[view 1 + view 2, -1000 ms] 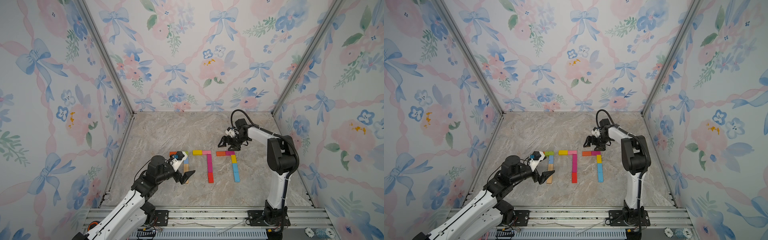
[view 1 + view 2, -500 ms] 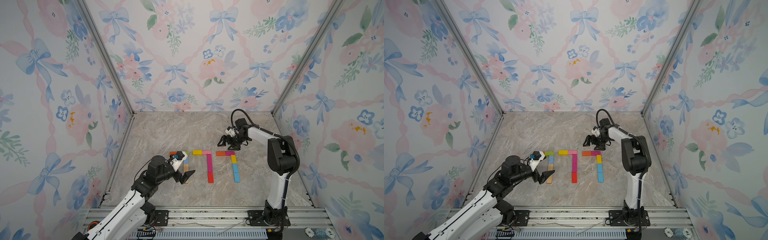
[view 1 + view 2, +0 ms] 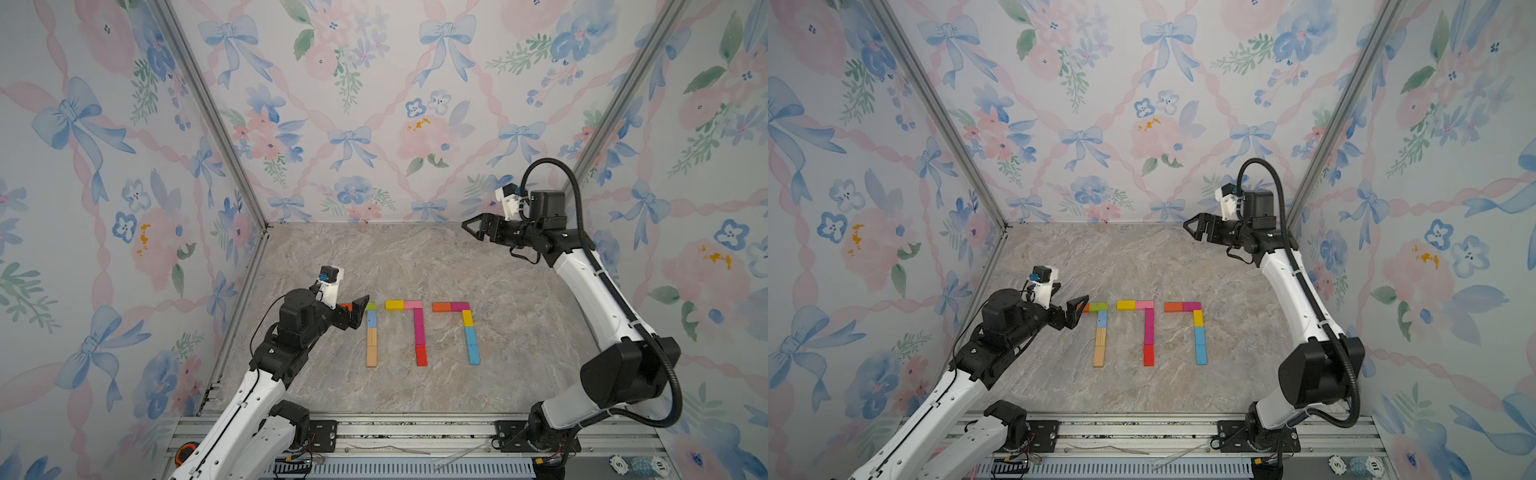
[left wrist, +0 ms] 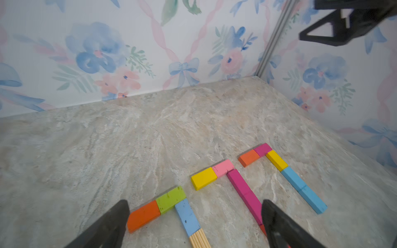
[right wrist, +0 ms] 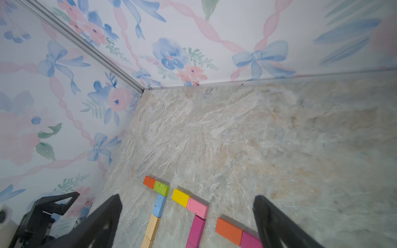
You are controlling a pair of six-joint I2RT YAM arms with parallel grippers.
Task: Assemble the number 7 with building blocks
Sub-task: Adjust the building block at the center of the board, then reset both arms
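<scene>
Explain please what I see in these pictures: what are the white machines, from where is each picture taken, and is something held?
These are two white robot arms, each ending in a black claw. Two pictures look down from above on the whole scene; two come from cameras on the wrists, where the black wedges are claw fingers. On the marbled table lie coloured blocks, laid flat as three sevens side by side. The left claw hangs open by the leftmost seven; the right claw is open, up near the back wall. Neither holds anything.
</scene>
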